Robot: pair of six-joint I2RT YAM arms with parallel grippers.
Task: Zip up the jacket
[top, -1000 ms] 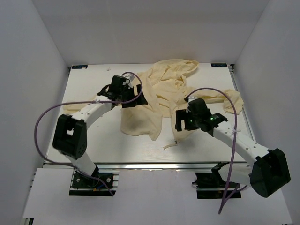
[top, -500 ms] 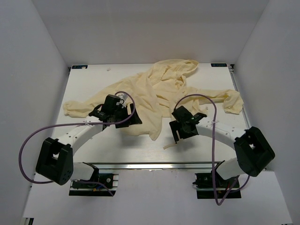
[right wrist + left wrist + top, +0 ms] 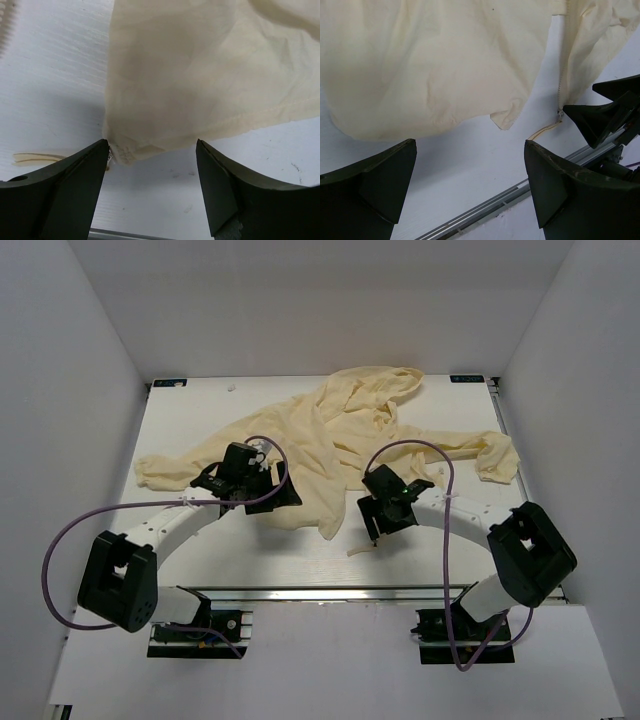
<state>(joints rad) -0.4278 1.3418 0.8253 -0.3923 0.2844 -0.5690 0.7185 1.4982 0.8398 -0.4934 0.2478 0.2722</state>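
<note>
On the white desk (image 3: 190, 415), the pale yellow jacket (image 3: 340, 440) lies crumpled and open at the front, with its hood towards the far edge and its sleeves flung out to either side. The left hand (image 3: 470, 150) hangs low with its fingers spread wide. The hem of one front panel lies just beyond them, and a line of zipper teeth (image 3: 563, 65) runs off to its right. The right hand (image 3: 152, 145) is spread too and holds nothing. A hem corner lies between its fingertips, close to the left one.

Jacket (image 3: 330, 440) thin matt cloth; table (image 3: 190, 412) smooth, maybe laminate.
</note>
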